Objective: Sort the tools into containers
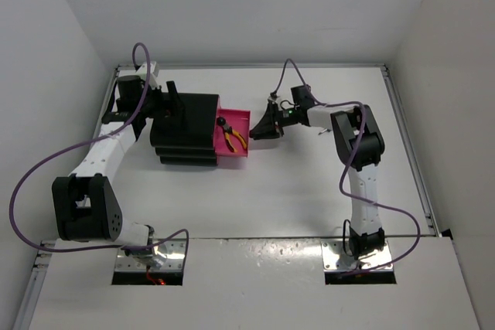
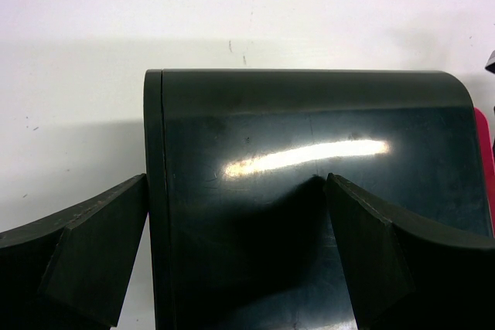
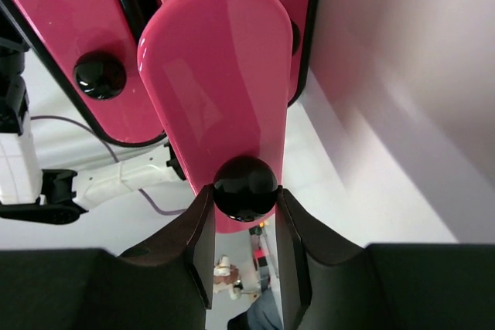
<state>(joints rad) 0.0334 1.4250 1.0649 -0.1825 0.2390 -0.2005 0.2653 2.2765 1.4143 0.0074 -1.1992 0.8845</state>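
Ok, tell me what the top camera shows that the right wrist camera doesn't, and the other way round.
Only the top view: pliers with yellow-orange handles lying in the pulled-out pink drawer, and the left gripper at the black cabinet. Only the right wrist view: the right gripper shut on that drawer's round black knob, plus a second knob on a neighbouring drawer. Both: the pink drawer and the right gripper at its front.
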